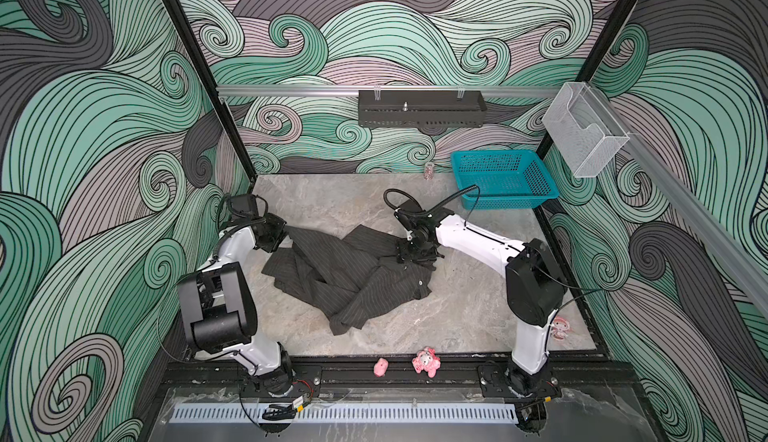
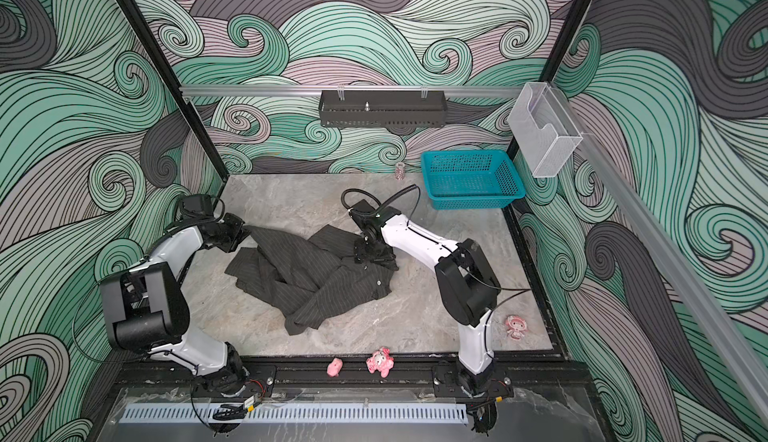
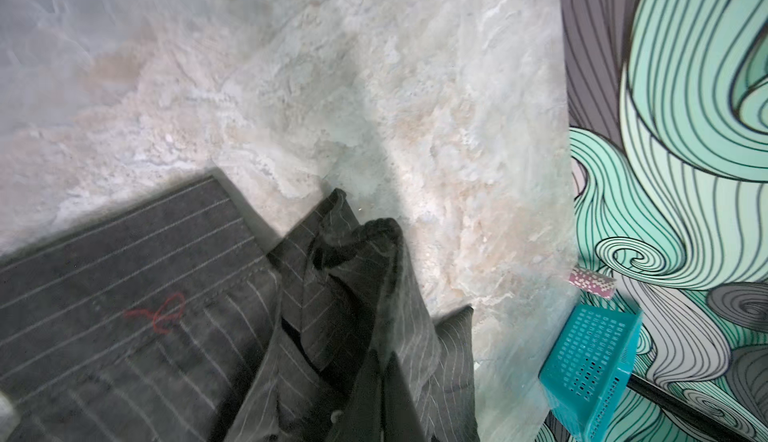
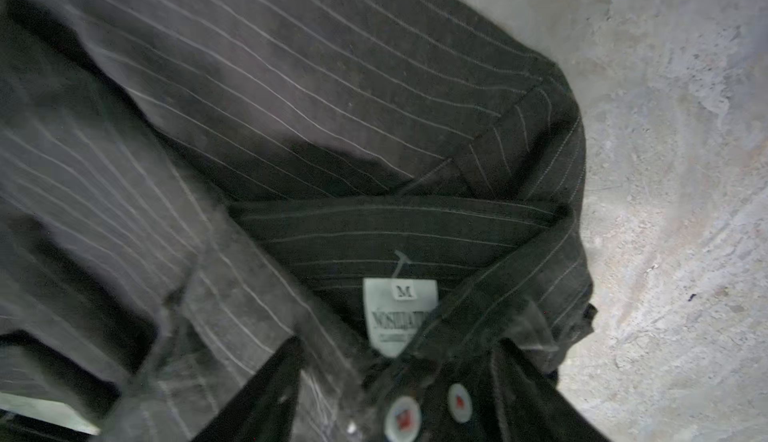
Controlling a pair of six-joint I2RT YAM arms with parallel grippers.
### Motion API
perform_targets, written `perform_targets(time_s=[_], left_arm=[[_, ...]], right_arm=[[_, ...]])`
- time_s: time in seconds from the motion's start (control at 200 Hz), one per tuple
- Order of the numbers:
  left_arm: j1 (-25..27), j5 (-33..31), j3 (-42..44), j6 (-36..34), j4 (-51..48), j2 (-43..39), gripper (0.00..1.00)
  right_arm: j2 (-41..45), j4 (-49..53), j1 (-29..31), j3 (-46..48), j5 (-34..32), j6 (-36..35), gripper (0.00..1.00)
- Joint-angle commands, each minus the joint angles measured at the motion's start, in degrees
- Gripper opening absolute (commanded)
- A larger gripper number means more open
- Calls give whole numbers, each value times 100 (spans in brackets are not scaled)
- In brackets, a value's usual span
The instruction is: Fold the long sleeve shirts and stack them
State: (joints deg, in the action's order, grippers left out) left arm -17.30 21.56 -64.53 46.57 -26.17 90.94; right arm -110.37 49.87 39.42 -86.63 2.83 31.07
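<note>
Crumpled on the table [image 1: 478,315], the long sleeve shirt [image 1: 353,278] lies unfolded, nothing yet stacked. The left gripper [image 1: 282,238] is clamped tight on a bunched edge of cloth. The right gripper [image 1: 410,258] sits over the collar [image 4: 415,228], its jaws open, whether closing or not unclear. Best now: secure both holds, lift together, spread flat. Beyond stands a teal basket [image 1: 505,178].
</note>
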Motion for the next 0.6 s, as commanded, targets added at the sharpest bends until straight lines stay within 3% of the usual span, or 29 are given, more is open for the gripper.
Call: perform_targets(time_s=[0.0, 0.075, 0.23, 0.35, 0.44, 0.56, 0.595], left_arm=[[-160, 120, -431, -174, -299, -74, 0], [-257, 313, -772, -142, -297, 14, 0], [-544, 546, -1703, -78, -428, 81, 0], [-875, 650, -2204, -98, -629, 6, 0], [-1136, 721, -2115, -244, -659, -169, 0], [-1280, 715, -1609, -401, -622, -364, 0], [-1271, 792, -1427, -413, -613, -370, 0]], right_arm=[[14, 268, -249, -199, 118, -189, 32], [55, 261, -382, -407, 247, -342, 0], [461, -107, -751, -913, 593, -1023, 0], [1319, -1561, -1181, -71, 1049, -1362, 0], [1830, -2492, -1497, 880, 1089, -1560, 0], [1928, -2858, -1880, 1503, 900, -1634, 0], [1861, -2840, -1955, 1574, 813, -1639, 6]])
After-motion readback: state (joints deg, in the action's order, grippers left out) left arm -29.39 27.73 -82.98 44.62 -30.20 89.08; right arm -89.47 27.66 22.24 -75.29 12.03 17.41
